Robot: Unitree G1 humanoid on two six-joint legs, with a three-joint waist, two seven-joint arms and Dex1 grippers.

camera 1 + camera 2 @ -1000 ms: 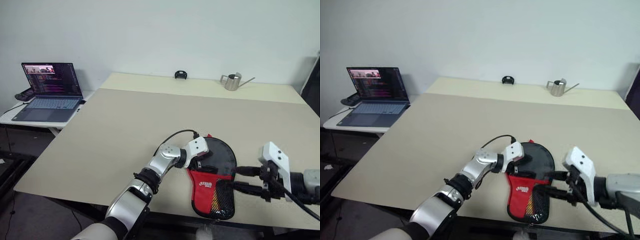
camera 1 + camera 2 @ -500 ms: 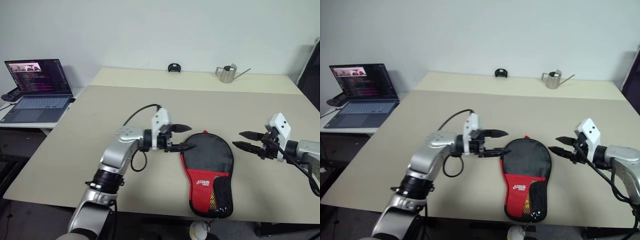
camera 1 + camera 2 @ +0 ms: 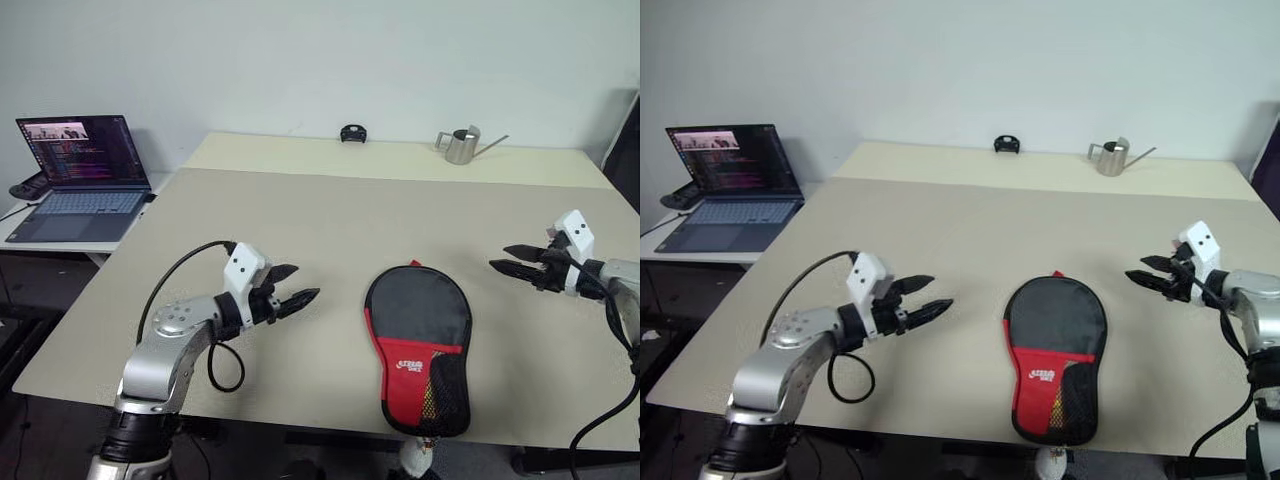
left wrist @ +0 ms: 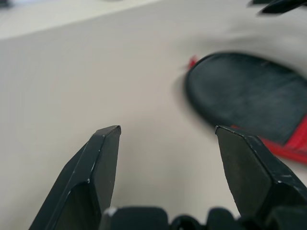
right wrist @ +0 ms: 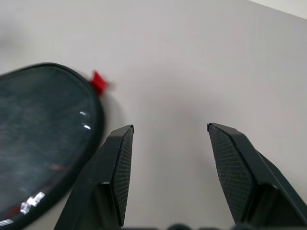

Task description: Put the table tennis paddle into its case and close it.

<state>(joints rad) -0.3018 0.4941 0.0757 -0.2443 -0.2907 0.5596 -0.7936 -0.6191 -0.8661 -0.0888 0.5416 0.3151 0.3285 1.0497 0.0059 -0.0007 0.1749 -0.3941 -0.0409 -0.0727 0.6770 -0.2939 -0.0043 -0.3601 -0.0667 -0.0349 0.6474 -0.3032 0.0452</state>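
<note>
The case lies flat near the table's front edge, black at its round end and red with a white logo and a mesh pocket at the near end. A small red tab sticks out at its far end. The table tennis paddle is hidden. My left gripper hovers open to the left of the case, a short gap away, pointing toward it. Off to the case's right, my right gripper also stands open and points at it. Neither touches it. The left wrist view has the case beyond the open fingers.
An open laptop sits on a low side table at the left. A metal watering can and a small black object stand at the table's far edge. Bare tabletop surrounds the case.
Both grippers have drawn away from the case, the left one out to the left, the right one out to the right. The case lies still. The camera view has shifted.
</note>
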